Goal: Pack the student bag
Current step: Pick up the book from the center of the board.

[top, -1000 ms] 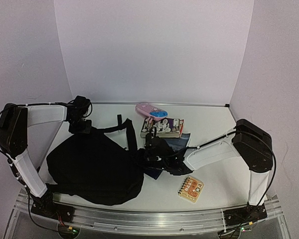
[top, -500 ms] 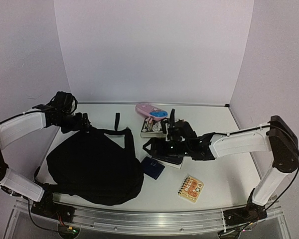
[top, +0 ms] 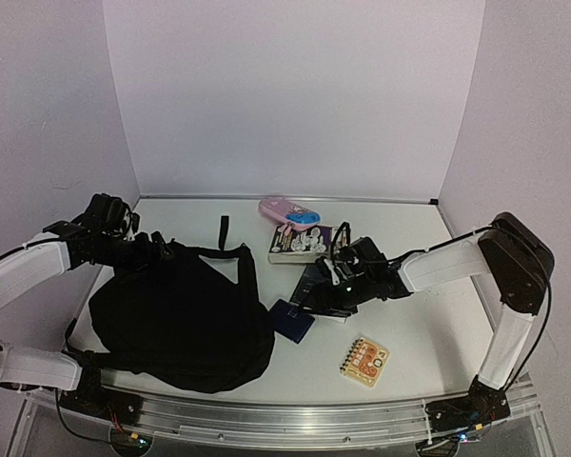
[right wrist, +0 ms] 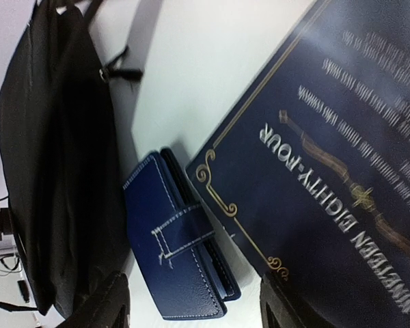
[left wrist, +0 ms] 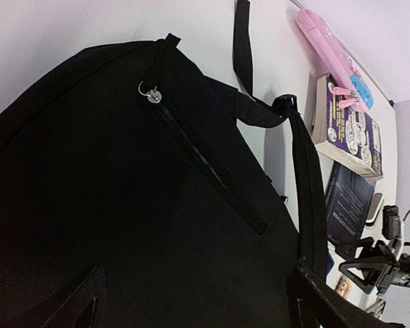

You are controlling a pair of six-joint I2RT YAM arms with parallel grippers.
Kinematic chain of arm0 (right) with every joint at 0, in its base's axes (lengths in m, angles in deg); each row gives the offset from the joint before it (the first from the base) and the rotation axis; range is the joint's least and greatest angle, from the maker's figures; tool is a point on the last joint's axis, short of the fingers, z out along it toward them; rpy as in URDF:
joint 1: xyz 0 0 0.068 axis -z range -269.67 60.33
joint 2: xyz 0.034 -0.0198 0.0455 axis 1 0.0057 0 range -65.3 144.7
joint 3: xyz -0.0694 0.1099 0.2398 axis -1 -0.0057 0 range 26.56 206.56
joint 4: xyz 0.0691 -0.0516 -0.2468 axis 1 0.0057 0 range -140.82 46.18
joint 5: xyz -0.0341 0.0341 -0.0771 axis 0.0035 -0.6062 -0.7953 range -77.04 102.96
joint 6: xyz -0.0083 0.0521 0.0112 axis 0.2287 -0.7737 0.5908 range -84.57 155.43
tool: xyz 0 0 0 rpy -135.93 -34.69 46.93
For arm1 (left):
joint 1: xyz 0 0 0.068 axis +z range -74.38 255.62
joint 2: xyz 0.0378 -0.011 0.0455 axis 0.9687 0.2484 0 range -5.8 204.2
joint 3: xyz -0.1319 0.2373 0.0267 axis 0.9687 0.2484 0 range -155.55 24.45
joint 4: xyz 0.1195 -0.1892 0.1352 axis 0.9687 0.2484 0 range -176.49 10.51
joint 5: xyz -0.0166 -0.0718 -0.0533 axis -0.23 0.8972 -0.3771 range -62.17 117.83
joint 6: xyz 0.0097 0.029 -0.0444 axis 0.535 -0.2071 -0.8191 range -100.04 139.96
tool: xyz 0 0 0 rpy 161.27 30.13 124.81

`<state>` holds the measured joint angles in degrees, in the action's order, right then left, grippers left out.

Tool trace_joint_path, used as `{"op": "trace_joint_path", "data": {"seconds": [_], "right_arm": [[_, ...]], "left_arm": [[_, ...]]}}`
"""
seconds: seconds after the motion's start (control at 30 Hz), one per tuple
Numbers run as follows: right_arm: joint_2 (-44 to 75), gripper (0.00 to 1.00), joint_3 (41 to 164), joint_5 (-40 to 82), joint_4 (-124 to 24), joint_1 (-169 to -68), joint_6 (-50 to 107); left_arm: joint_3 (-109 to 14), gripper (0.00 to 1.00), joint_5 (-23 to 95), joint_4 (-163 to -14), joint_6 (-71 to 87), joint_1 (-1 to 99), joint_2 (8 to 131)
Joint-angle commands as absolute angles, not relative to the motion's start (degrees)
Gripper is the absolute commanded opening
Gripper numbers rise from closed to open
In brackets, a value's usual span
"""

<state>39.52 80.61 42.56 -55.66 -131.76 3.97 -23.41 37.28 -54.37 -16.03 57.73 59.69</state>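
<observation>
The student bag (top: 181, 319) is a large black backpack lying flat at the front left, straps trailing toward the back. In the left wrist view the student bag (left wrist: 123, 205) fills the frame, its zipper closed, with a silver pull (left wrist: 150, 92). My left gripper (top: 162, 249) hovers open over the bag's back-left edge, nothing between its fingers (left wrist: 321, 301). My right gripper (top: 314, 290) is open and low over a dark blue book (right wrist: 328, 157) and a blue wallet (right wrist: 181, 253). The wallet lies under the gap between the fingers (right wrist: 106, 304).
A pink pencil case (top: 288, 212) and a cartoon-covered book (top: 300, 246) lie at the back. The dark blue book (top: 328, 295) sits right of the wallet (top: 292, 321). A small orange spiral notebook (top: 364, 362) lies front right. White walls enclose three sides.
The left gripper has opened and risen over the bag's back-left edge. The right arm has drawn in, its gripper moving right from the wallet to the dark book's edge.
</observation>
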Motion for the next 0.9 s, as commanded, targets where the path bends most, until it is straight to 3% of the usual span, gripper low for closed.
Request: {"op": "trace_joint_path", "data": {"seconds": [0.0,0.33,0.43,0.7,0.87], "right_arm": [[41.9,0.59,81.2,42.9,-54.6,-131.8,5.4],[45.5,0.55,80.8,42.5,-54.6,-131.9,5.6],[46.3,0.46,81.2,43.4,-55.3,-131.9,5.5],[44.0,0.03,80.7,44.4,-56.9,-131.9,3.2],[34.9,0.00,78.9,39.7,-57.0,-131.9,-0.4]], "left_arm": [[-22.8,0.91,38.3,-52.8,-17.5,57.8,57.3],[-21.5,0.92,39.6,-53.6,-18.7,57.8,55.4],[-21.4,0.92,40.0,-53.6,-18.9,57.9,55.3],[-21.9,0.92,39.1,-53.0,-18.4,57.9,54.4],[-23.1,0.92,43.1,-56.3,-17.6,57.4,52.3]]}}
